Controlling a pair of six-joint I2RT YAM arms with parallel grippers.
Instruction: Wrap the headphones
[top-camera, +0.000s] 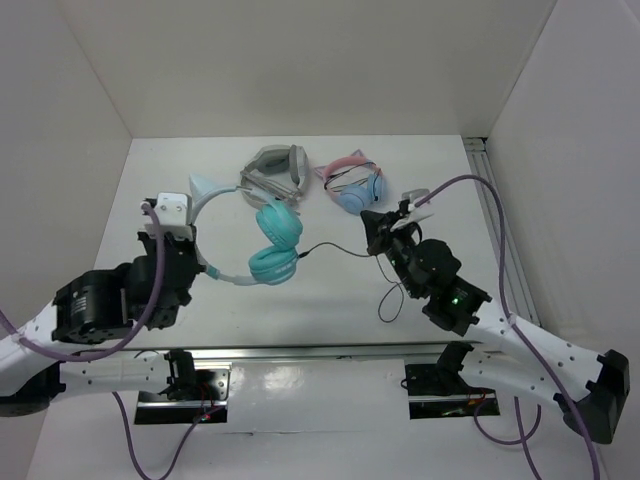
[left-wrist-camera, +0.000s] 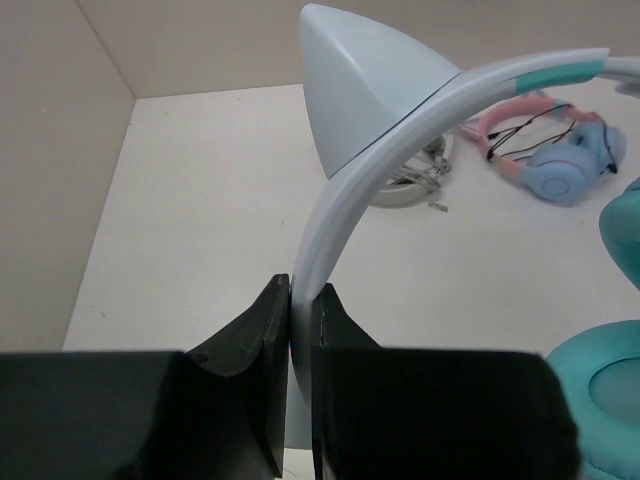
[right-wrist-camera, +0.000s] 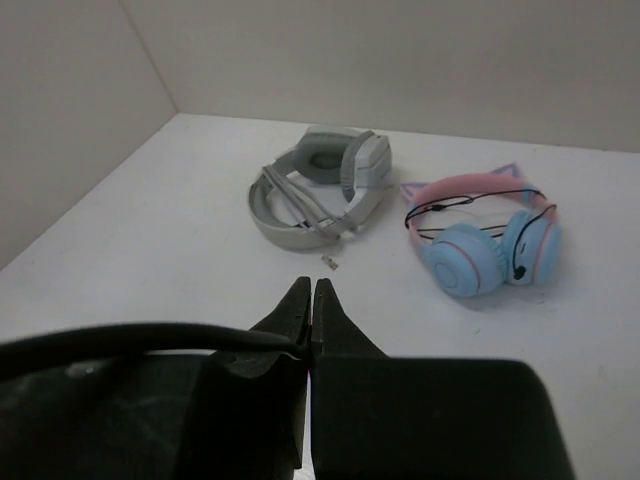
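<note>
Left wrist shows left claw (left-wrist-camera: 302, 292) gripping headphones (left-wrist-camera: 365, 90) headband.

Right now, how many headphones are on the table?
2: the grey pair at the back; the pink pair right of it.

Being closed in by plain pale walls (top-camera: 300, 60) at the left, the back and the right of a white table (top-camera: 300, 315). Being edged by a metal rail (top-camera: 497, 230) on the right. Being lit softly and evenly.
</note>
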